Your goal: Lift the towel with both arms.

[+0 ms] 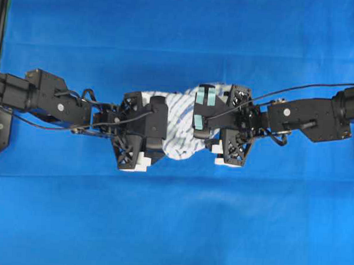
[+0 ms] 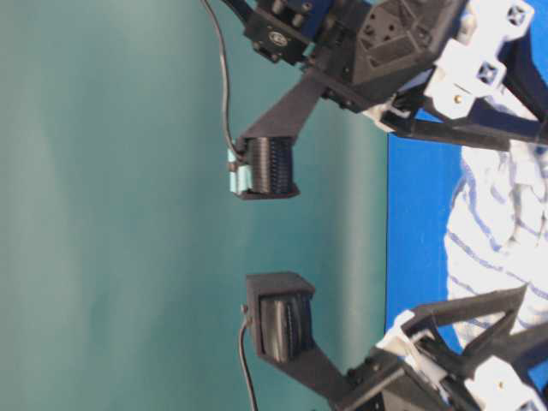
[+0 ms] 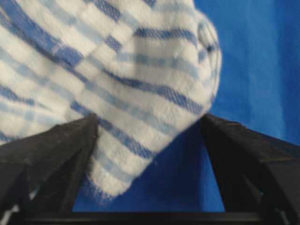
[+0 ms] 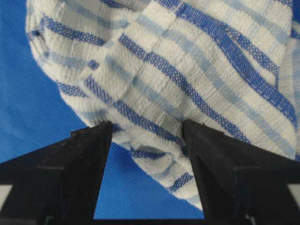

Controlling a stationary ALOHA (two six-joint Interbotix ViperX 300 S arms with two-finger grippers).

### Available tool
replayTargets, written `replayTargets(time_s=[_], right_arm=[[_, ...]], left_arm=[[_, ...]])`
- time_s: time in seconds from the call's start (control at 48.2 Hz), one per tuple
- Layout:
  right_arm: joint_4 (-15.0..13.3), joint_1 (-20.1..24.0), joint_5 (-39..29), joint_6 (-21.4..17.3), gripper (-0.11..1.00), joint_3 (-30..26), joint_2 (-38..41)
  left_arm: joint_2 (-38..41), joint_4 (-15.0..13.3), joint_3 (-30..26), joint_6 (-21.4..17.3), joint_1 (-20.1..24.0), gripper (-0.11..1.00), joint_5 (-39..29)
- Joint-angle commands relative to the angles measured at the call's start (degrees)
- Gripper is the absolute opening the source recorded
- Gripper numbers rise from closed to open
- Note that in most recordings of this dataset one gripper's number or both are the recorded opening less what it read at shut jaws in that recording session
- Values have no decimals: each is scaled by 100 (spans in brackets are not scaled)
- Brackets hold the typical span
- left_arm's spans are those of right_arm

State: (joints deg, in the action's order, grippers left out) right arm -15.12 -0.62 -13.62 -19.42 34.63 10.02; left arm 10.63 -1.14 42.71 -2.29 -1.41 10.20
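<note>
Two grippers flank one striped towel [image 1: 180, 130], jaws spread, cloth lying on the blue table cloth [image 1: 173, 226].

Towel: white with thin blue and grey stripes, crumpled, located at the middle of the table between both arms. Left gripper [image 3: 150, 140]: jaws released and wide apart; a pointed corner of the towel lies between the fingers, its edge against the inner face of the finger [image 3: 56, 154] on the left of the wrist view, while the other finger stands apart from the cloth. Right gripper [image 4: 147, 154]: jaws likewise released; a folded edge of the towel sits in the gap, touching the finger [image 4: 225, 168] on the right of that view. Neither pair is clenched on the cloth. In the overhead view the left arm [image 1: 49, 100] and right arm [image 1: 310, 118] reach inward from opposite sides, and their wrist housings cover the towel's outer edges.
</note>
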Motion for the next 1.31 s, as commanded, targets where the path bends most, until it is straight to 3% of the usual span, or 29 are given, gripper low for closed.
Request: replayTargets(time_s=[0.0, 0.062, 0.145, 0.311, 0.373, 0.684, 0.891, 1.285], right_arm=[[-18, -53, 53, 26, 64, -105, -70], [-18, -62, 53, 62, 63, -114, -70], [-18, -70, 44, 88, 57, -123, -70], [-18, -70, 18, 79, 14, -123, -88], [-9, -70, 9, 79, 9, -123, -123], [0, -70, -272, 53, 9, -185, -817], [18, -70, -896, 26, 9, -404, -1591], [26, -18, -2030, 44, 9, -1266, -2681]], left_arm=[[-18, -9, -132, -18, -9, 86, 0], [-18, -9, -132, -18, -9, 80, -26], [-35, -9, -114, -26, -18, 61, -62], [-114, -9, -114, -26, -18, 14, -167], [-202, -9, -132, -35, -9, 4, -246], [-1143, -9, -158, -35, -9, 4, -896], [-2101, -18, -308, 9, 18, 4, -1793], [-3612, -18, -1195, 9, 97, 4, -3410]])
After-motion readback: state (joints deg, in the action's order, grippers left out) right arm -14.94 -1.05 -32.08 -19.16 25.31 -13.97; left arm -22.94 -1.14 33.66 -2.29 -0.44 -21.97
